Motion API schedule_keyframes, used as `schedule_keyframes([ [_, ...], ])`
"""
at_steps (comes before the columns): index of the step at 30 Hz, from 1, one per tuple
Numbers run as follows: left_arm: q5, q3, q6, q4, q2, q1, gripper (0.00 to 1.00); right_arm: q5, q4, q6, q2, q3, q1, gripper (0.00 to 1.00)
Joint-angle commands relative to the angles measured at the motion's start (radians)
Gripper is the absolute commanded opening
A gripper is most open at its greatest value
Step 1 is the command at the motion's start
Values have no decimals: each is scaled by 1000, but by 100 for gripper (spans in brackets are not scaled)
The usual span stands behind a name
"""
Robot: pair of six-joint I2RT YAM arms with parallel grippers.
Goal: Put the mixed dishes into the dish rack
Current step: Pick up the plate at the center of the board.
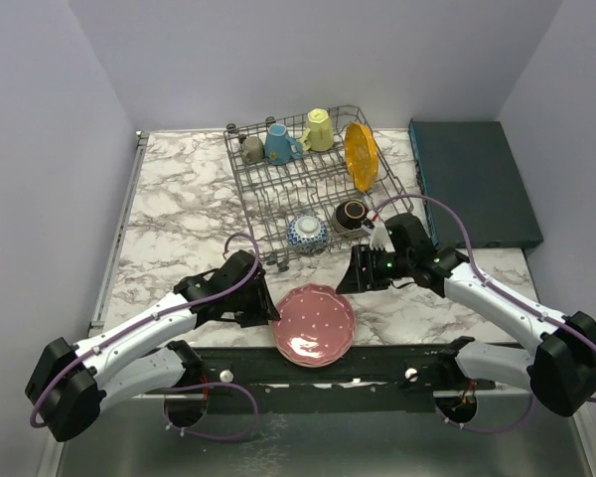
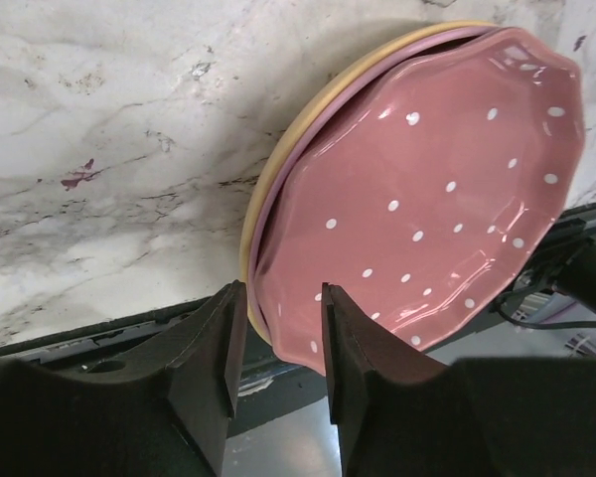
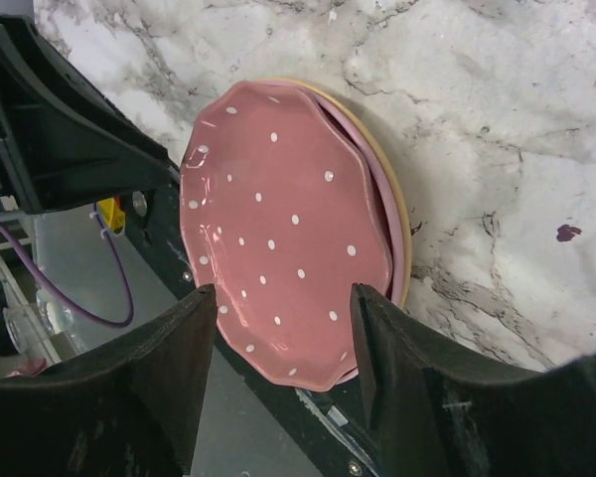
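Left gripper point(image 2: 276, 298) half-closed astride pink plate point(image 1: 314, 324) rim; I can't tell if it pinches | edge hold, I judge, to stand it between tines | right gripper point(image 3: 283, 293) open, empty, above plate | plate on tabletop point(image 1: 179, 219) near edge, outside rack point(image 1: 278, 189).
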Motion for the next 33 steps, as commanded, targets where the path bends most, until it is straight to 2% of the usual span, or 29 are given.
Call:
schedule_keyframes([
  [1, -55, -26, -32, 33, 14, -35, 40, 40, 22, 29, -3, 7, 27, 61],
  [12, -82, -59, -33, 41, -6, -43, 32, 66, 27, 59, -4, 10, 52, 61],
  [33, -86, -35, 0, 80, 69, -51, 29, 108, 33, 90, 10, 4, 101, 60],
])
